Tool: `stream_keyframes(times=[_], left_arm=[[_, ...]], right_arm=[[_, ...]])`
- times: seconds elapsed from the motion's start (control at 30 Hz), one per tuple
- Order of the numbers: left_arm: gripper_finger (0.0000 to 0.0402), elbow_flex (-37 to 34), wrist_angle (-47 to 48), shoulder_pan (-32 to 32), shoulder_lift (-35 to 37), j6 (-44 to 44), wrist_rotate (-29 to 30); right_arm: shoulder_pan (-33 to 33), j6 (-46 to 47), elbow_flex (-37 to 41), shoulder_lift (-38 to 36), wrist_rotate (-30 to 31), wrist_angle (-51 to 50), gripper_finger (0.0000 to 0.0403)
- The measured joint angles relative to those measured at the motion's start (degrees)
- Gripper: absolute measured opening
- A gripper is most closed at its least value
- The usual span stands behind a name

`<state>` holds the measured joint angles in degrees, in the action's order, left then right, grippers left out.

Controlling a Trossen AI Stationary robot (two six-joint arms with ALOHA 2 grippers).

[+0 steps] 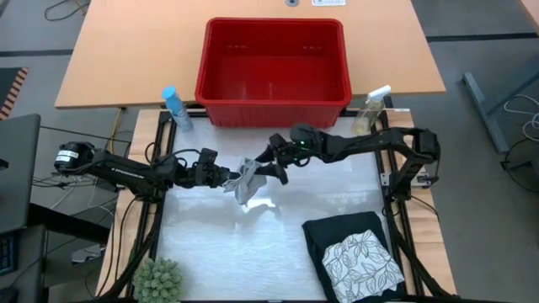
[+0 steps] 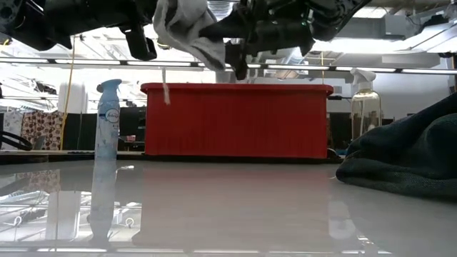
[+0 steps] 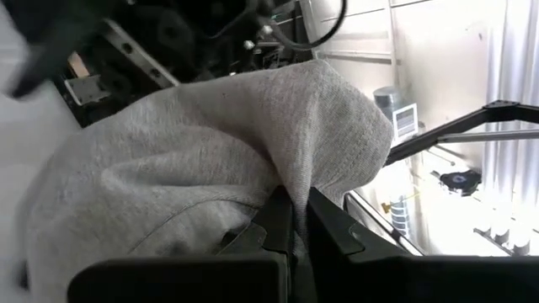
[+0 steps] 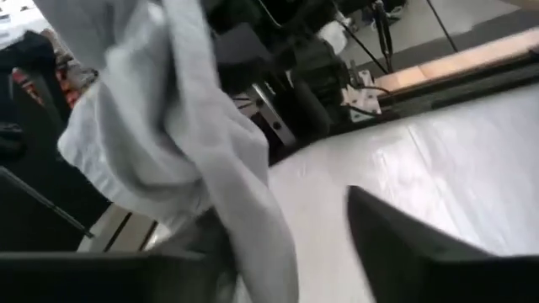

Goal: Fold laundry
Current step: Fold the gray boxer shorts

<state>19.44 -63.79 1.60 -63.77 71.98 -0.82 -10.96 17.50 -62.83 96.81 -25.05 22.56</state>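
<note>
Two grippers met above the glossy white worktop (image 1: 210,244): the left gripper (image 1: 229,179) held its jaws clenched on the small grey cloth (image 1: 247,183), a soft knit hanging crumpled in mid-air; the right gripper (image 1: 271,171) stood with jaws parted beside the cloth

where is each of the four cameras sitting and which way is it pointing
High: above the table, looking straight down; both arms meet at the small grey cloth, red basket behind.
Low: at table-top height, looking level at the basket; arms and cloth hang overhead.
Left wrist: on the left arm, along its left gripper, shut on the cloth.
Right wrist: on the right arm, past its dark finger, cloth close.
All four show the cloth.
</note>
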Motion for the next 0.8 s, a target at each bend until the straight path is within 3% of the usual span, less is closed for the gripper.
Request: stream_keyframes(times=[0.17,0.37,0.5,0.63,0.8], left_arm=[[0.0027,0.0,1.8,0.0,0.0,-2.3,3.3],[0.0116,0.0,1.9,0.0,0.0,-5.1,6.1],[0.0178,0.1,3.5,-0.3,0.1,-4.4,3.4],[0.0207,0.1,15.7,-1.0,0.1,-0.7,5.5],[0.0210,0.0,30.4,-1.0,0.1,2.1,9.2]], right_arm=[[0.1,-2.2,-2.3,0.9,-2.6,-3.0,0.0032],[0.3,-1.0,-2.5,0.4,-3.9,-3.9,0.0017],[0.2,-1.3,-2.5,-1.9,-3.2,-12.9,0.0017],[-1.5,0.8,-0.8,-2.4,-1.4,-25.9,0.0017],[-1.6,6.5,4.2,-2.7,-1.4,-29.5,0.0017]])
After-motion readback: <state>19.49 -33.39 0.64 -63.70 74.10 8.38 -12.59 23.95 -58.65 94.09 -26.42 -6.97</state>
